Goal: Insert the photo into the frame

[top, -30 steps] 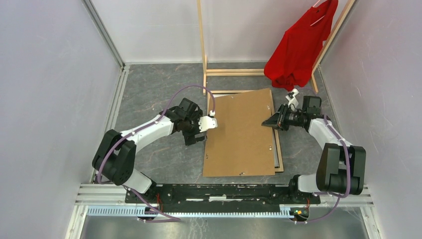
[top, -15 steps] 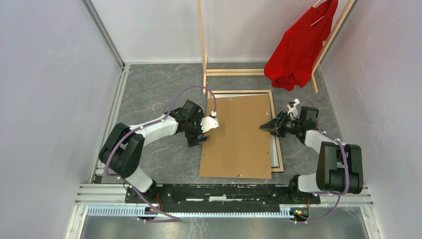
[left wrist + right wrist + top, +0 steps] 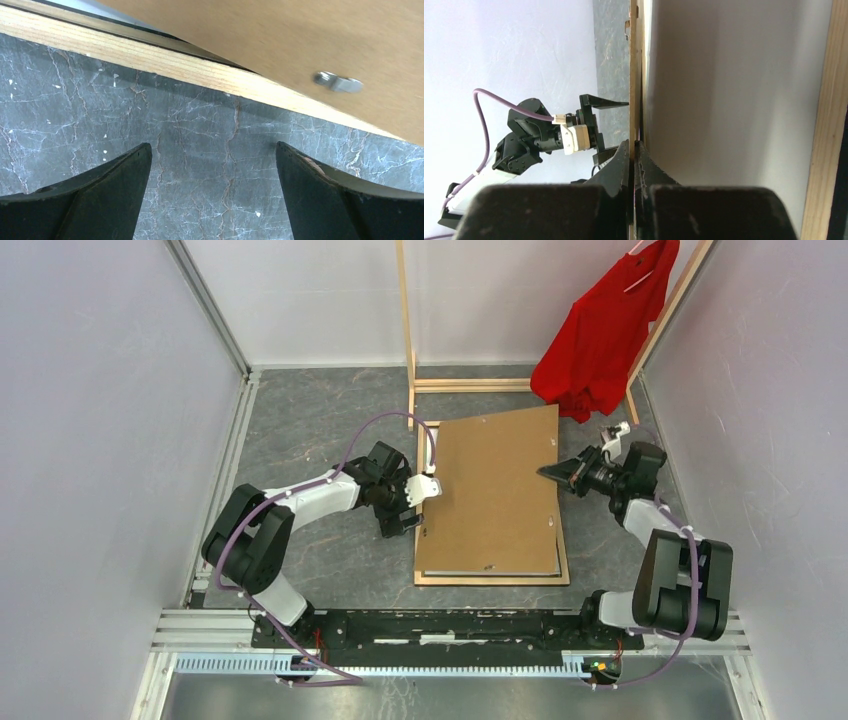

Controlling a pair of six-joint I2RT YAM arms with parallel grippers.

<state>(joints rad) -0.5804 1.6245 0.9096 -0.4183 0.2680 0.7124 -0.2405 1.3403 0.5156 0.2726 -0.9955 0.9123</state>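
Right end effector [image 3: 548, 473] pinches backing board [image 3: 490, 490] edge, tilted over frame [image 3: 490, 579].

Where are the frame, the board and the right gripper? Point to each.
frame [image 3: 490, 580]: top view, near wooden rail.
board [image 3: 495, 490]: top view, middle of brown face.
right gripper [image 3: 548, 473]: top view, fingertips at board's right edge.

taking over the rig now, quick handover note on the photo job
left gripper: open, empty, beside the left rail of the frame.
right gripper: shut on the right edge of the backing board, holding it tilted up.
frame: flat on the table, wood back up.
photo: not identifiable; a pale sheet lies in the frame under the board.
done: unclear. left: confirm the photo is in, lower the board flat.
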